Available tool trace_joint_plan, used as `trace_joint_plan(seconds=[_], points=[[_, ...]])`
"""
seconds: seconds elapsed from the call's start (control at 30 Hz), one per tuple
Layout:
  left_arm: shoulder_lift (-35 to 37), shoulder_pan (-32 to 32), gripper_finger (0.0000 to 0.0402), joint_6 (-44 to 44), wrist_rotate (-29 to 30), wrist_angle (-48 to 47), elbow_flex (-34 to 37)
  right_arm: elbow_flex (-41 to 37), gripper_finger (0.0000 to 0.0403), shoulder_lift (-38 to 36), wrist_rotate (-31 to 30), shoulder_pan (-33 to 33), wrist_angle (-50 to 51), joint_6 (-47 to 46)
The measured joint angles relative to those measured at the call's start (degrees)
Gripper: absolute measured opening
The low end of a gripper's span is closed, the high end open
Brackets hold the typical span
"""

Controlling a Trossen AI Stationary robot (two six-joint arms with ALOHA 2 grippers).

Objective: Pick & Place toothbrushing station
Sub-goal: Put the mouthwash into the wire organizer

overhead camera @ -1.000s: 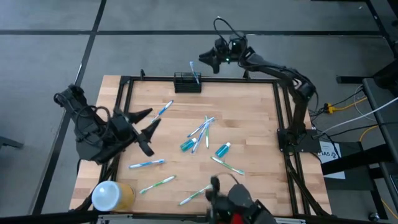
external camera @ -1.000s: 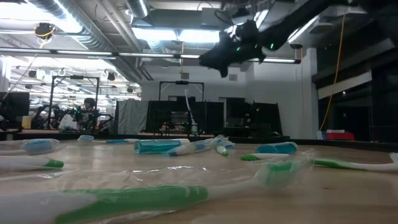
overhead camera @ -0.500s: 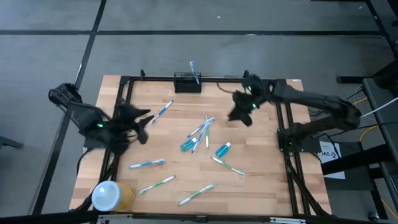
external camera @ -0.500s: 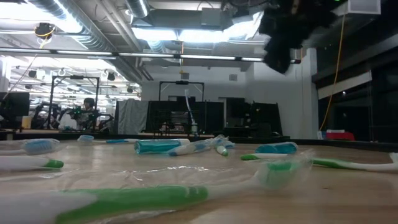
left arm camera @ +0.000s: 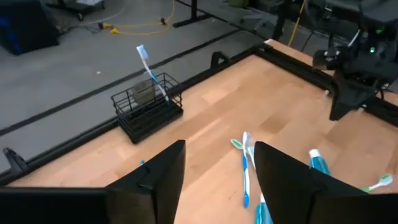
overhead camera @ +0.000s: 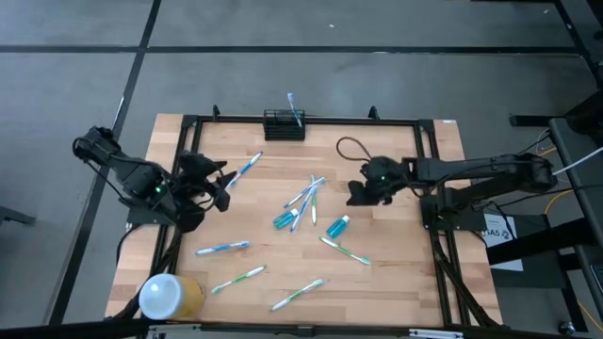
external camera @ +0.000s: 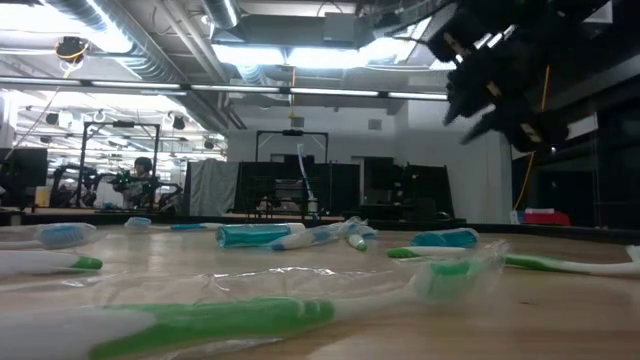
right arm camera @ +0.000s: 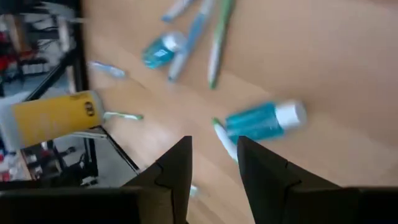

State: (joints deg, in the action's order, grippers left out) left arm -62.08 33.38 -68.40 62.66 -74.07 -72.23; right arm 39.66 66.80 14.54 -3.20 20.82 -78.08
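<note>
Two claws, left and right, gape empty; no writing legible on toothbrushing station.

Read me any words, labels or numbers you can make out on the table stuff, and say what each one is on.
None can be read.
Yellow and white cylinder: a small dark mark on its side, too blurred to read.
Teal toothpaste tubes: no print that shows.
Black rack and toothbrushes: no lettering visible.
</note>
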Motion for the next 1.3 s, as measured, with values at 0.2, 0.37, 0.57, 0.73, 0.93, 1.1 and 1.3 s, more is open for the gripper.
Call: trace_joint_plan(seconds=[0.2,0.37,0.57,0.73,0.93,1.1,1.3], points=[[0.30,2.05,0.0198,1.52,5.22,-0.05,0.00,-0.02,0.0131,5.42,-0.42,4.52,4.94,-7.52],[0.30,3.06,0.0199,3.72,6.98,-0.03,0.00,-0.02,0.0155,12.12,-1.07,7.08,2.57,-13.46],[0.30,5.02,0.0199,5.34,7.31,0.03,0.00,0.02,0.0198,19.61,-0.60,7.39,-6.27,-18.22],[0.54,7.09,0.0198,5.11,8.04,0.12,0.00,0.02,0.0225,23.26,0.03,7.27,-7.28,-19.33],[0.52,7.94,0.0196,4.65,8.27,0.23,0.00,0.15,0.0242,24.59,-2.18,5.00,-9.64,-19.86],[0.52,7.94,0.0196,4.65,8.00,0.38,0.00,0.15,0.0242,24.69,-3.90,2.45,-9.86,-18.85],[0.52,8.23,0.0196,4.67,7.86,1.19,0.00,0.15,0.0242,24.69,-6.20,-0.77,-10.35,-16.01]])
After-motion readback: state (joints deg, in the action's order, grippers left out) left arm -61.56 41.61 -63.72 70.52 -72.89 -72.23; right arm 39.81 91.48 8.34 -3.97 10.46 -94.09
